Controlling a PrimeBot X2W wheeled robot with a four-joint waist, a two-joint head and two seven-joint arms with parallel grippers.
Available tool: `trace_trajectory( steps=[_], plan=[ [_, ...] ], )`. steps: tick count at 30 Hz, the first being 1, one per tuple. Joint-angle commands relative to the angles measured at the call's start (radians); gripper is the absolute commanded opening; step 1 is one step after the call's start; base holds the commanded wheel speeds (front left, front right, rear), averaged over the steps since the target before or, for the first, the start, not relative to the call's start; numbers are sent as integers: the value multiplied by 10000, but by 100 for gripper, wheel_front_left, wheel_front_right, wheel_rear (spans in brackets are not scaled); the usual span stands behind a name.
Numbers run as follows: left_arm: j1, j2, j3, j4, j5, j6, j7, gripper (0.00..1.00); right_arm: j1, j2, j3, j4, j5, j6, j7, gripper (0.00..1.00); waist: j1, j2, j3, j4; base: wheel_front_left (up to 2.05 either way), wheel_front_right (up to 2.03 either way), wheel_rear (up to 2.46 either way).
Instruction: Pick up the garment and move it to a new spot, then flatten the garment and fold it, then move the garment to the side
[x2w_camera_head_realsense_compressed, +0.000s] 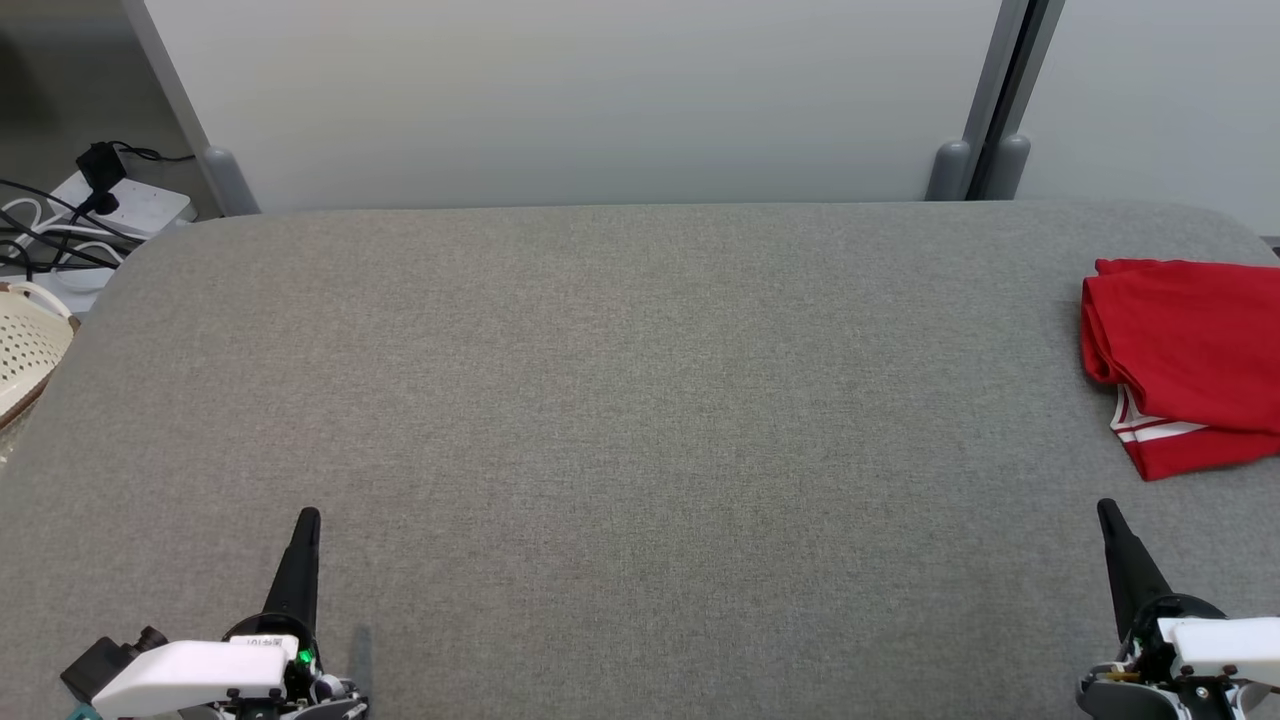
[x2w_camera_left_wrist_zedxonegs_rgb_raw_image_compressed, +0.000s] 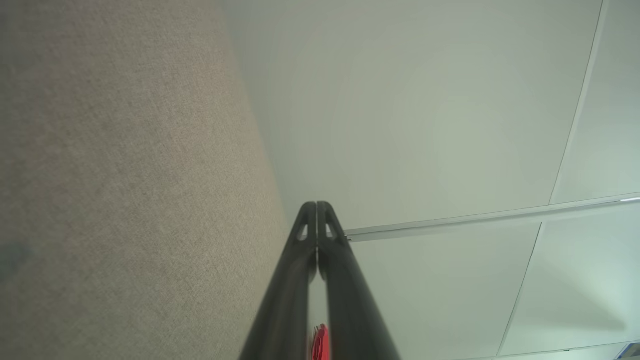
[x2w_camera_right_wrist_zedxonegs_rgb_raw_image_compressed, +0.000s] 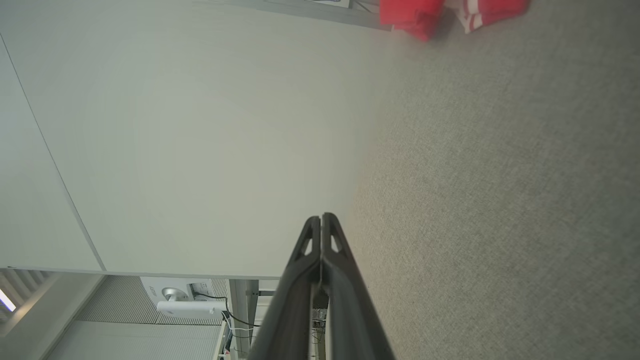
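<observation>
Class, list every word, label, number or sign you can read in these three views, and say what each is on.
Nothing here reads clearly.
The label on the left gripper body: dark print, too small to read.
The white device in the right wrist view: a dark marking, too blurred to read.
The garment: white stripes, no lettering seen.

Head view: high, facing forward and down over the counter (x2w_camera_head_realsense_compressed: 640, 400). Left wrist view: low, rolled sideways, counter at 9 o'clock, wall panel (x2w_camera_head_realsense_compressed: 600, 100) at 3. Right wrist view: low, counter at 3. Shared by all: red garment (x2w_camera_head_realsense_compressed: 1190, 350), counter.
</observation>
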Motion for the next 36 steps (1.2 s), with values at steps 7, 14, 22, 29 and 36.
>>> trace_trajectory(
  steps=[7,14,22,29,36],
  plan=[
    [-714,149,452,-71,-1016,-148,320,0,-548,-124,39,-129,1016,2,310,0,0,-1,31,-17,0,0,0],
    [-750,137,497,-42,-1202,-161,389,0,-575,-108,-5,-107,1200,2,380,0,0,-1,39,-21,0,0,0],
    [-751,126,513,-41,-1188,-161,401,0,-577,-95,-23,-106,1185,2,394,0,0,-1,39,-21,0,0,0],
    [-753,117,525,-41,-1178,-161,412,0,-578,-85,-37,-105,1173,2,405,0,0,-1,39,-21,0,0,0],
    [-753,109,537,-41,-1168,-161,421,0,-580,-77,-50,-104,1163,2,415,0,0,-1,39,-21,0,0,0]
  ],
)
